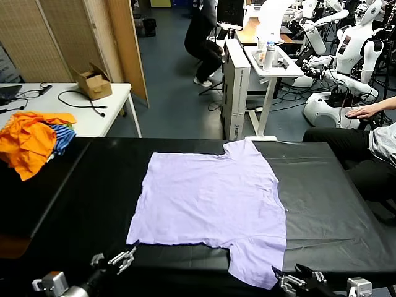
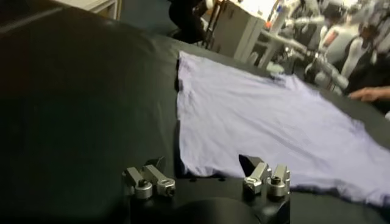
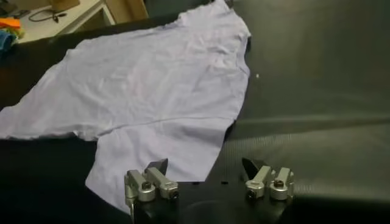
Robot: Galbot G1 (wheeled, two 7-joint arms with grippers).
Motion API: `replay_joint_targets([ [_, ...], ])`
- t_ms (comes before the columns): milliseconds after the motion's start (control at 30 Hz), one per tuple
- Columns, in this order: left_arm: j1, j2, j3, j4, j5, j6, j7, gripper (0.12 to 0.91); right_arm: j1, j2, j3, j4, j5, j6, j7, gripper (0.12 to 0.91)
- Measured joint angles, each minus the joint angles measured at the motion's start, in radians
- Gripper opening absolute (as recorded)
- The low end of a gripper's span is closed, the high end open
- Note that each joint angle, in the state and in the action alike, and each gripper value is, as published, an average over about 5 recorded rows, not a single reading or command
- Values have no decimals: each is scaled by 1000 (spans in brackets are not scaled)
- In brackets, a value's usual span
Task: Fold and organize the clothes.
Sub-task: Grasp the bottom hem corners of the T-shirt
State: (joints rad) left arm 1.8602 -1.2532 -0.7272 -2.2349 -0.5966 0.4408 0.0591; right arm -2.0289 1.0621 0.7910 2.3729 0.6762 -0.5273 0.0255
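Fingers of the left gripper (image 1: 117,258) and the right gripper (image 1: 296,276) stand wide and hold nothing; both hover at the near edge of the table (image 1: 93,185). Between them the lavender T-shirt (image 1: 210,198) lies flat in the middle of the table, plain side up. It looks light, soft and limp, so I think it is best pinched at a hem corner or a sleeve edge. Its long axis runs left to right, one sleeve toward the far edge, the other at the near edge beside the right gripper.
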Motion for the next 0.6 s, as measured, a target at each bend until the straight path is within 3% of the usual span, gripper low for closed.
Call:
replay_joint_targets([
  [333,-12,-20,8,16,-15,-4,-4,882,7,12,-32,-14,-26,-1,1,896],
  [600,-26,-38,26,27,-2,-5,-4,486,24,17,-61,-36,-39,-2,0,721],
])
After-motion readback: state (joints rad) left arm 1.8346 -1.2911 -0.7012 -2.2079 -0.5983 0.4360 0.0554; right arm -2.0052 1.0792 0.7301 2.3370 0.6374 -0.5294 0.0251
